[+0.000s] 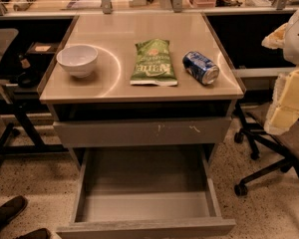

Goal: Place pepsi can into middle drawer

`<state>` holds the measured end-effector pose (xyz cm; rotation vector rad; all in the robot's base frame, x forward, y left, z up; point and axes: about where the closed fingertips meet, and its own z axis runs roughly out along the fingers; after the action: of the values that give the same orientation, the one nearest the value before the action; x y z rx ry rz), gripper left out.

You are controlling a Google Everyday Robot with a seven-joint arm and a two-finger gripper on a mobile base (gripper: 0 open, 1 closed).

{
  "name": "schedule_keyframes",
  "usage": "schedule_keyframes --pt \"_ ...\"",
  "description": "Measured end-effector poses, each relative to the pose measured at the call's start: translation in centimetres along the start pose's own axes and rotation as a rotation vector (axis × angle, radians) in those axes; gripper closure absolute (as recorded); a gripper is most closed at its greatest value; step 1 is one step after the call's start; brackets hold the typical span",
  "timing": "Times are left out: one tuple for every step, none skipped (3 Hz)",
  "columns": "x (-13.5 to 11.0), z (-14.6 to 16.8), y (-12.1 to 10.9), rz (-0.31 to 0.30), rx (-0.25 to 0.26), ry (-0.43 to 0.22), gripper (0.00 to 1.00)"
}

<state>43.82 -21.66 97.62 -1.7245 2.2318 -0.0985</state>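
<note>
Camera view shows pepsi can left of fingers.

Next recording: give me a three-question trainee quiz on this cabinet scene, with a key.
1. True or false: the pepsi can is already inside the open middle drawer.
2. What lies between the white bowl and the can? A) green chip bag B) mug C) sponge
3. Fill in: the gripper sits at the view's ___ edge, apart from the can.
Key: 1 false, it lies on its side on the cabinet top. 2 A. 3 right.
</note>
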Motion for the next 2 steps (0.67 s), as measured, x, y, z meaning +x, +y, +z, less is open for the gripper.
schedule_keyframes --pt "0.0 0.0 -0.1 0.001 0.002 -0.001 0.0" --pt "-0.7 1.7 -2.1 0.047 -0.007 0.022 0.0"
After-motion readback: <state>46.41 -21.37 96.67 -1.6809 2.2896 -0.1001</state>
